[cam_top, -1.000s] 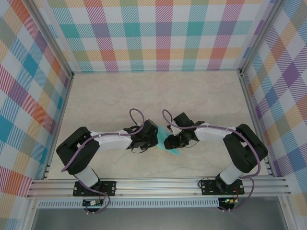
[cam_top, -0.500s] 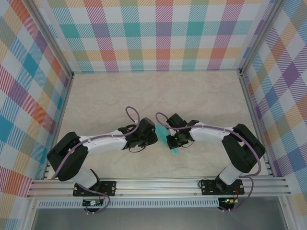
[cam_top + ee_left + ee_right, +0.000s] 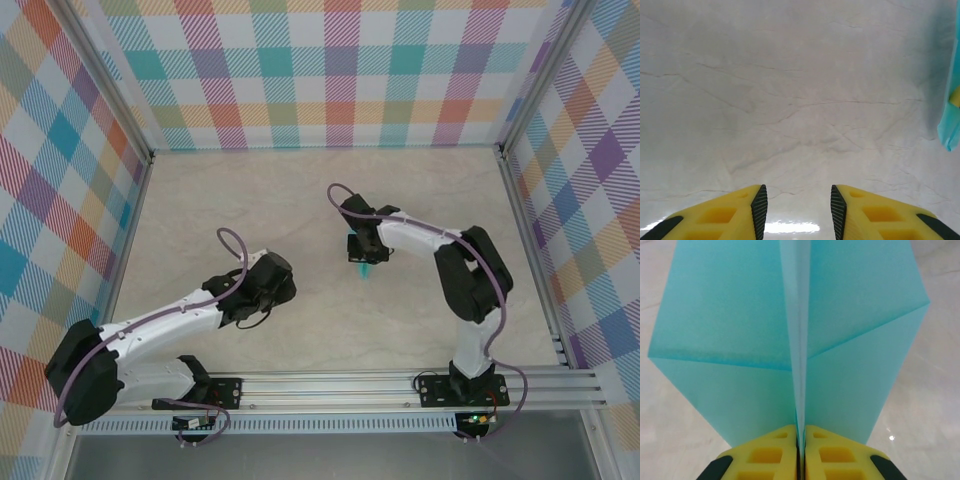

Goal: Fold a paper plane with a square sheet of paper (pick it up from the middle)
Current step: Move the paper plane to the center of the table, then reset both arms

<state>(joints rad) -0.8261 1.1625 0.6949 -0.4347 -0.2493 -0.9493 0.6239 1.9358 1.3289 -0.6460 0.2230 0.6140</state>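
Teal paper plane | crease pinched in right claw | left claw parted

A robot-lab test cell: aluminium framing boxing a marbled tabletop (plaid-print walls behind).

Right wrist view: plane cut by top edge, nose out of frame. Lower crease hidden between fingers of right gripper; both fingers run off bottom edge.
Left wrist view: plane is blurred teal strip cut by right edge, shape unreadable. 2 fingers of left gripper cut by bottom edge.
Top view: plane mostly under right gripper, folds too small to tell.
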